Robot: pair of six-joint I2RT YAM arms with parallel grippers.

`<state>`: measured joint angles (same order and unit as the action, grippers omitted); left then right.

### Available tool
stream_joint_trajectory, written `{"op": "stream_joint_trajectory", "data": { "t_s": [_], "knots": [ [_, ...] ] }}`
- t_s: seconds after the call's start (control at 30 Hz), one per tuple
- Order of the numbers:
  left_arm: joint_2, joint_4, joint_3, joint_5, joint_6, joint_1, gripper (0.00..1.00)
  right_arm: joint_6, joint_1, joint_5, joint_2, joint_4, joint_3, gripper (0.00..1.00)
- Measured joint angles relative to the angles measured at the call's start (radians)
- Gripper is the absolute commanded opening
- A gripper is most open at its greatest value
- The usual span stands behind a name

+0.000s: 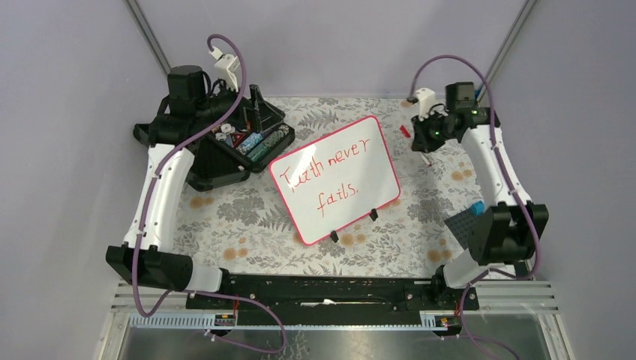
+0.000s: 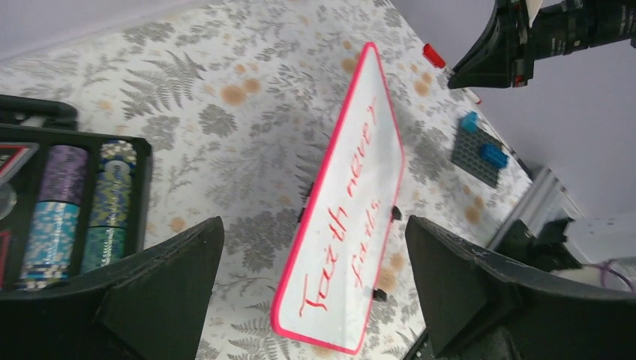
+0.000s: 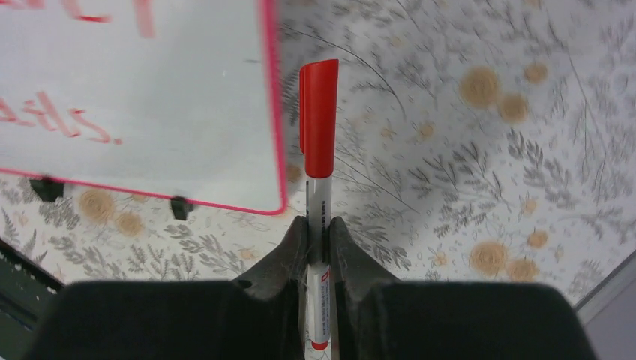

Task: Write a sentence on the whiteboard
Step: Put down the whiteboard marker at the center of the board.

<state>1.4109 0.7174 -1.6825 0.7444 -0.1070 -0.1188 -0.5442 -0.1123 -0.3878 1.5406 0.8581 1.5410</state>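
Starts nearest with a grey studded plate (image 1: 466,219) carrying blue bricks, on the floral tablecloth (image 1: 247,225) beside the right arm. Finds the whiteboard (image 1: 335,178) mid-table, propped tilted on two black clip feet (image 1: 334,236), with a red-pink rim and red handwriting across it: "Truth never fails." Shows, beside the board's right edge, the right gripper (image 3: 319,225) pinching a red-capped marker (image 3: 319,105), cap pointing away from the fingers. Ends far left with the left gripper (image 2: 313,225), spread wide and holding nothing, by the open black compartment case (image 1: 225,169) with its rows of coloured chips (image 2: 75,210).
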Motion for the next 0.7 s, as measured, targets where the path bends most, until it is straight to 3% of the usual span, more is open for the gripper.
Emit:
{"op": "stream_joint_trajectory", "data": {
  "t_s": [0.17, 0.3, 0.7],
  "knots": [
    [-0.051, -0.077, 0.11, -0.109, -0.028, 0.004, 0.99, 0.049, 0.215, -0.025, 0.137, -0.037, 0.006, 0.07],
    [-0.053, -0.087, 0.165, -0.178, -0.034, 0.006, 0.99, 0.083, 0.308, -0.016, 0.219, -0.098, -0.021, 0.06],
    [-0.094, -0.092, 0.247, -0.285, -0.013, 0.008, 0.99, 0.123, 0.36, 0.074, 0.395, -0.286, -0.12, 0.07]
  ]
}}
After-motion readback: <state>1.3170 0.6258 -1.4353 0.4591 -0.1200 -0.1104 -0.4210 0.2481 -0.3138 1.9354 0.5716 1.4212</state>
